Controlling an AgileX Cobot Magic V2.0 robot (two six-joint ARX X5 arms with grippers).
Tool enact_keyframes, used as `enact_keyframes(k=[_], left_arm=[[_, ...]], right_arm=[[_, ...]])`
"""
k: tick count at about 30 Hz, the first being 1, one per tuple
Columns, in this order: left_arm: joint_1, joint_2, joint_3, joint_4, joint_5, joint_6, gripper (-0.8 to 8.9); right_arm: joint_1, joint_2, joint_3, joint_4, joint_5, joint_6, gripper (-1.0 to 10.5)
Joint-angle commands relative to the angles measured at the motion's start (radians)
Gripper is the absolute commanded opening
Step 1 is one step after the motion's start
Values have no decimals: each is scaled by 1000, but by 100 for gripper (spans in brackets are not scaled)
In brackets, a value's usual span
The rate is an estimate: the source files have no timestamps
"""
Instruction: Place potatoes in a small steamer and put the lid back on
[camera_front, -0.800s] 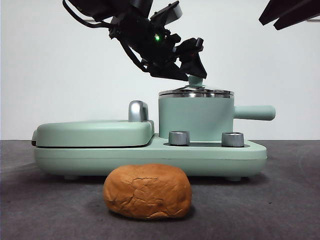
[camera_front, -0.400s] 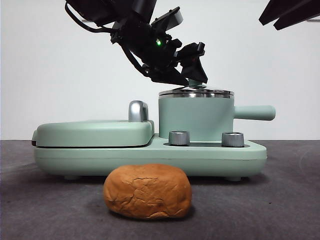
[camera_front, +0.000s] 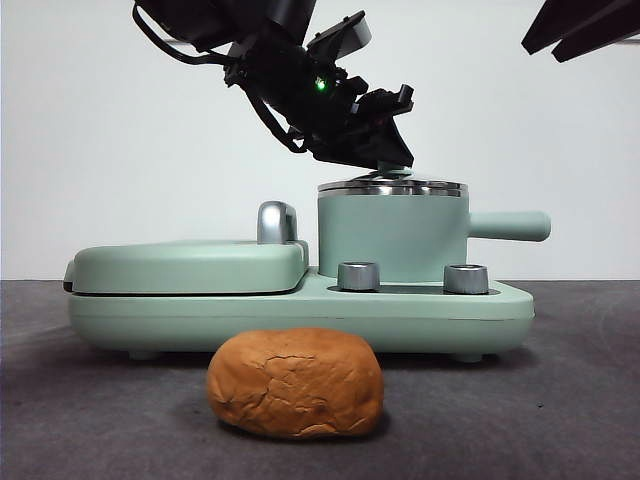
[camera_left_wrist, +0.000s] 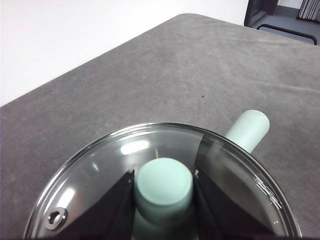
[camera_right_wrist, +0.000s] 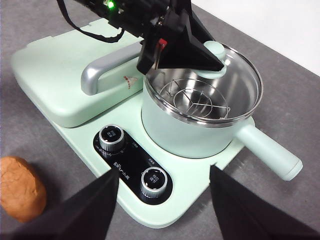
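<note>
The left gripper (camera_left_wrist: 164, 187) is clasping the knob of the lid (camera_front: 392, 186), which is sitting on the small steamer (camera_front: 392, 235) directly beneath it, while the potato (camera_front: 295, 383) is lying on the surface below, not yet loaded, and the right gripper (camera_right_wrist: 162, 200) is waiting with jaws spread.

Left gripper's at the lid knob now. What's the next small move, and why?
Probably keep the left gripper closed on the knob and lift the lid straight up. Its jaws flank the knob, the lid sits on the small steamer, and the potato lies on the table out front. The right gripper waits open.
</note>
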Motion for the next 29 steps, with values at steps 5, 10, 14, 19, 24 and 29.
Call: enact_keyframes(k=[5,10,14,19,24,29], left_arm=[[-9,-5,27,10,-1,40,6],[-9,-46,27,-14,-1,13,6],[-8,-84,27,-27,-1,12,6],[6,-135,27,-81,-1,-26,7],[31,-190,26,-199,0,-67,8],[54,-246,24,-294,-1,-91,10]], right_arm=[[5,4,15,9,3,18,286],[5,4,15,9,3,18,286],[5,4,15,9,2,18,286],[5,4,15,8,-5,18,286],[8,3,15,-5,-4,17,286],[47,5,15,-42,-2,-34,287]])
